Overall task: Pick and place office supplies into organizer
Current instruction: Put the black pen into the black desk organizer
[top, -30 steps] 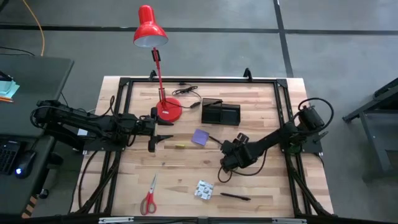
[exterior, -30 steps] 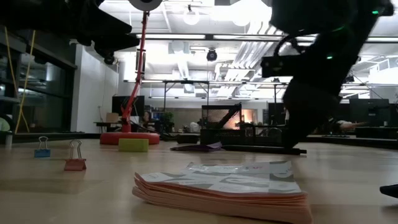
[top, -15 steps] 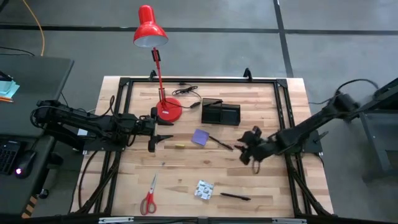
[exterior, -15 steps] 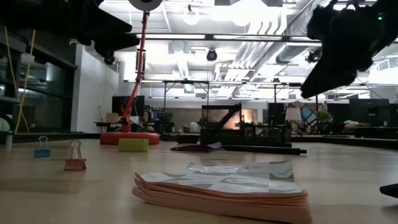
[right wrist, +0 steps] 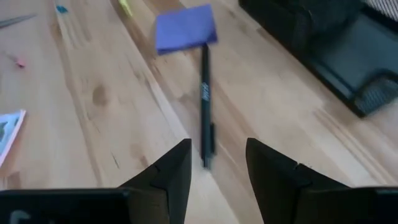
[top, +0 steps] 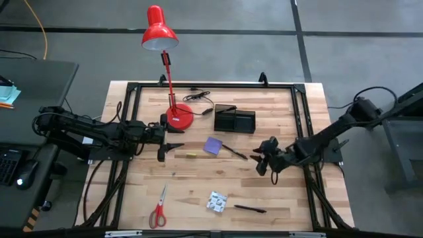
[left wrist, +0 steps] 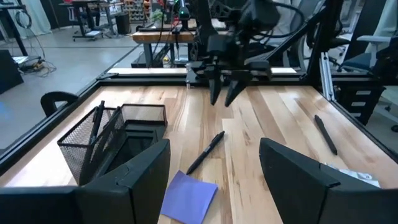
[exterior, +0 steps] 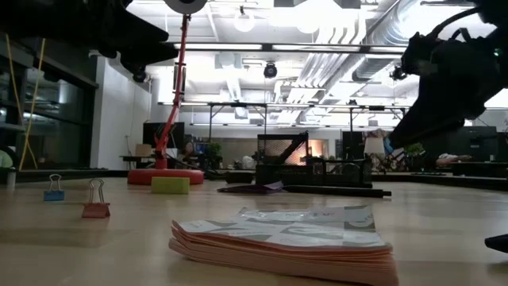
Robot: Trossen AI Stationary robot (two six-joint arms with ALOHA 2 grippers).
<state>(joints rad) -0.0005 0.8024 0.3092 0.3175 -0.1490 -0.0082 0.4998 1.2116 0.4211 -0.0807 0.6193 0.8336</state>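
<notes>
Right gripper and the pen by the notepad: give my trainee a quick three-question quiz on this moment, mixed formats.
1. True or false: the right gripper is shut on the black pen.
2. Multiple choice: one end of that pen lies closest to which item? A) red-handled scissors B) purple notepad C) patterned packet
3. Short answer: where is the left gripper, and what is it holding?

Key
1. False. Its fingers are parted and empty, aimed at the pen lying on the table.
2. B
3. It waits, fingers open, near the red lamp base, holding nothing.
</notes>
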